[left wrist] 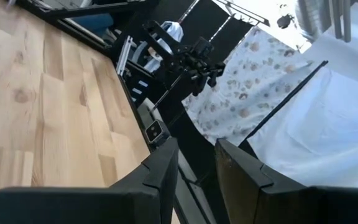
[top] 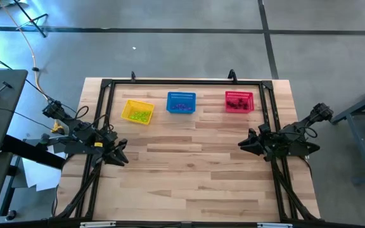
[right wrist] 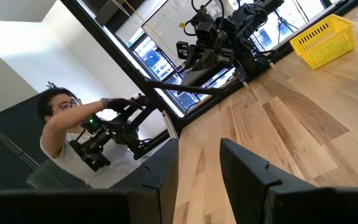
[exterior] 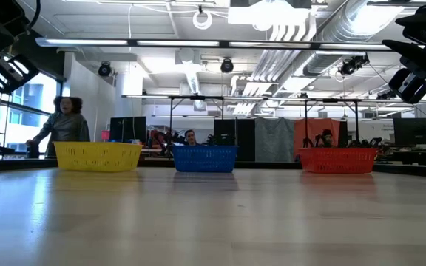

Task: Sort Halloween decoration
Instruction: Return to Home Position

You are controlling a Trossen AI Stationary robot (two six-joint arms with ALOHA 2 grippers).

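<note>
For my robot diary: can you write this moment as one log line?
left end effector: open, empty | right end effector: open, empty | spiders: in baskets

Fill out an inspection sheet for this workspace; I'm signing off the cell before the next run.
Surface: wooden table, black frame around it.
Job's things: yellow-green trinkets in yellow basket; purple trinkets in blue basket; black trinkets in red basket.
Clutter: nothing seen.
Grippers: left tool and right tool open, empty, raised at the table's sides.
Cables: cable on the floor beyond the left arm.
Surroundings: person beyond the table.
</note>
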